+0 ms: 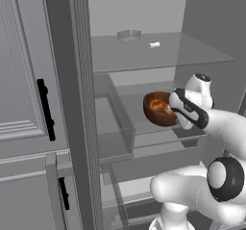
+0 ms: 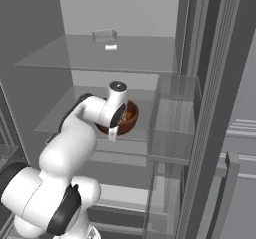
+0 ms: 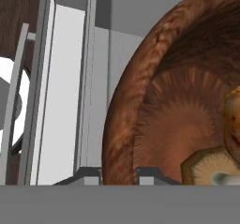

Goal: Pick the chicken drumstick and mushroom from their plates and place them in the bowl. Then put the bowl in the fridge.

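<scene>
Reddish-brown bowl [image 3: 159, 106]: closest thing to the hand camera, rim held between the narrowed fingertips; from the base views it sits at the front of the fridge's middle glass shelf [image 1: 158, 137], either just on it or barely above, cannot tell which.
Gripper [image 3: 119, 174]: pinched shut on the bowl's rim, one finger [image 3: 86, 175] outside the wall, the other inside.
Mushroom [image 3: 213, 164]: inside the bowl, pale cut face toward the camera, lying on the bottom.
Chicken drumstick [image 3: 233, 122]: golden-orange, inside the bowl just beside the mushroom, cut off by the frame edge.
Done so far: both foods are in the bowl, and the bowl is carried into the open fridge [image 2: 125, 13].
Left to do: by my reading, settle the bowl fully on the shelf, let go, draw the arm out clear of the rim.
Risk: a one-sided rim grip may tip the bowl when it is freed.
Surface: clear glass shelf, smooth, grey interior behind it.
Door bin [image 2: 172, 128]: translucent, to the right of the bowl in the right base view.
Upper shelf [image 1: 158, 53]: further back and higher, holding a small grey dish [image 1: 129, 35] and a small white piece [image 1: 154, 44].
Room: grey cabinet [image 1: 24, 80] with black handles [image 1: 45, 108] beside the fridge.
</scene>
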